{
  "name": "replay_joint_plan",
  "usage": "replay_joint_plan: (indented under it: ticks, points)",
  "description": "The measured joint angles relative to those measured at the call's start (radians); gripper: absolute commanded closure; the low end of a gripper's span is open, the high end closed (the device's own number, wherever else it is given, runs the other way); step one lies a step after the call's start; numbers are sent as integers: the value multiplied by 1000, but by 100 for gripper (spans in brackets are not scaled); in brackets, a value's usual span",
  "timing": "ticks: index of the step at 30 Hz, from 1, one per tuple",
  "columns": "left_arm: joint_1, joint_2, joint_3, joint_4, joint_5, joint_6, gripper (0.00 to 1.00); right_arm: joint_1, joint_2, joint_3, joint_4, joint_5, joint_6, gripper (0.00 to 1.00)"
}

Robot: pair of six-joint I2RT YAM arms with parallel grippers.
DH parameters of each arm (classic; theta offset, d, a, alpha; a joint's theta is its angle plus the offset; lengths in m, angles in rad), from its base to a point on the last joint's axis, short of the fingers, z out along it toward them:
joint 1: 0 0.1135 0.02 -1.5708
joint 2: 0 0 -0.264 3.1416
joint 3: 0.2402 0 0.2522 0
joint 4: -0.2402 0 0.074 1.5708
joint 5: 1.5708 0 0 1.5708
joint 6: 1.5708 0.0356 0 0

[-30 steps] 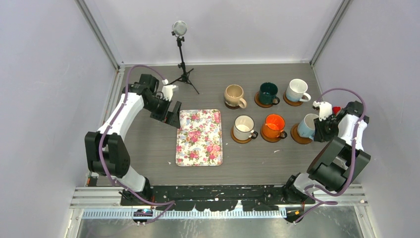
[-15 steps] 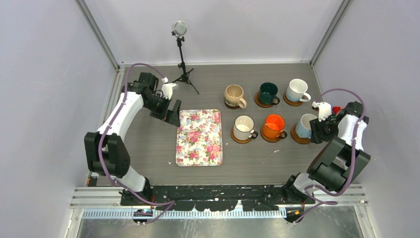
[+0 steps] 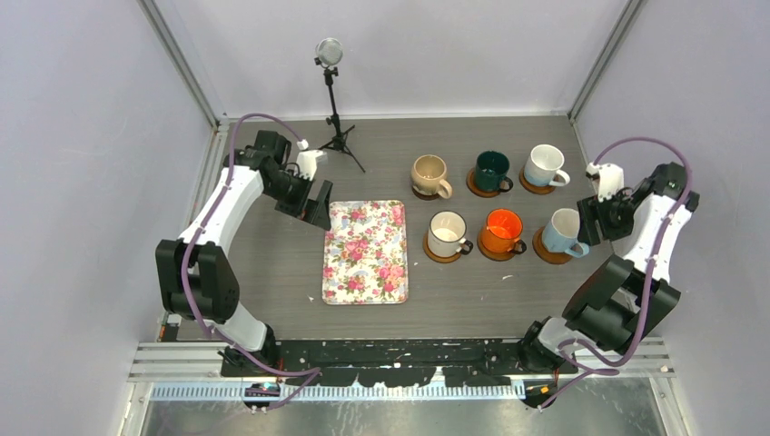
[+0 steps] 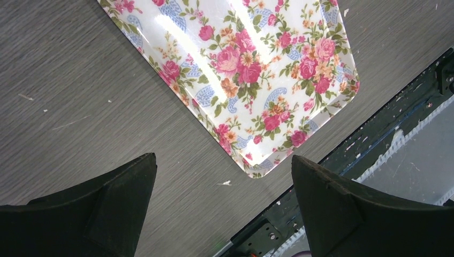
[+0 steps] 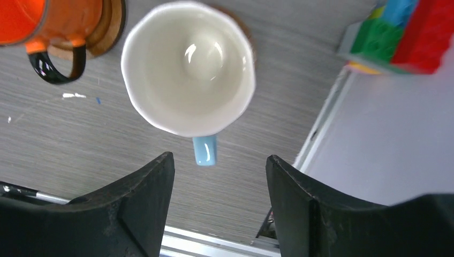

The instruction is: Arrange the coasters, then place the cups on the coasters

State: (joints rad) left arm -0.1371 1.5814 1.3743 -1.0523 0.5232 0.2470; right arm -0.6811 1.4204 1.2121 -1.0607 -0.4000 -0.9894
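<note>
Several cups stand on round wooden coasters in two rows on the right half of the table. The back row holds a beige cup (image 3: 429, 173), a dark green cup (image 3: 491, 169) and a white cup (image 3: 545, 163). In front are a cream cup (image 3: 446, 232), an orange cup (image 3: 502, 230) and a light blue cup (image 3: 565, 230) (image 5: 188, 67) on its coaster (image 3: 542, 247). My right gripper (image 3: 597, 221) (image 5: 219, 159) hangs open just right of the light blue cup, holding nothing, the cup's handle (image 5: 205, 150) pointing at it. My left gripper (image 3: 314, 205) (image 4: 222, 159) stands open and empty at the tray's far left corner.
A rectangular floral tray (image 3: 366, 252) (image 4: 241, 69) lies left of the cups. A small microphone tripod (image 3: 334, 113) stands at the back. The table's right edge rail (image 5: 321, 128) and wall are close to my right gripper, with a colourful block (image 5: 407, 32) beyond.
My right gripper has opened, let go of the light blue cup and drawn back to the right and upward. The cup stays on its coaster. The left arm has not moved.
</note>
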Motion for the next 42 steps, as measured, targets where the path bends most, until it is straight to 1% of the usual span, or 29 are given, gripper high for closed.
replay_joint_plan:
  ticks: [3, 5, 10, 14, 19, 22, 25, 26, 27, 30, 31, 32, 34, 37, 39, 40, 42]
  points:
    - [0, 1, 1, 2, -1, 0, 0, 30, 0, 87, -23, -6, 29, 32]
    - [0, 1, 2, 3, -5, 2, 0, 74, 1, 136, -28, -3, 58, 31]
    - [14, 1, 3, 4, -8, 5, 0, 249, 23, 247, -21, 19, 162, 31]
    - [57, 1, 19, 4, -5, 5, 0, 404, 52, 318, -2, 46, 270, 31]
    - [98, 1, 19, 15, -7, -9, 0, 571, 55, 332, 27, 64, 389, 31]
    - [101, 0, -31, 81, -10, -53, 1, 652, 50, 314, 55, 65, 460, 31]
    - [83, 9, -93, 142, -48, -98, 9, 681, 36, 283, 72, 65, 513, 31]
    - [66, 19, -110, 165, -78, -116, 14, 682, 27, 269, 75, 66, 536, 31]
    - [41, 35, -122, 192, -114, -132, 21, 682, 24, 265, 76, 66, 545, 31]
    - [-21, 97, -132, 254, -192, -165, 36, 682, 5, 248, 89, 67, 579, 31]
    - [-34, 117, -132, 271, -203, -172, 44, 681, -2, 243, 92, 68, 587, 31]
    - [-47, 145, -132, 288, -212, -183, 50, 681, -10, 238, 95, 70, 597, 31]
    - [-57, 208, -131, 317, -226, -197, 59, 681, -27, 231, 97, 72, 609, 31]
    - [-53, 283, -131, 338, -232, -217, 66, 681, -50, 229, 97, 74, 624, 31]
    - [-51, 310, -113, 338, -215, -237, 69, 681, -61, 229, 97, 76, 629, 31]
    - [-51, 317, -103, 343, -217, -244, 74, 681, -64, 229, 97, 77, 631, 30]
    - [-50, 333, -85, 346, -219, -259, 87, 681, -67, 227, 97, 77, 633, 31]
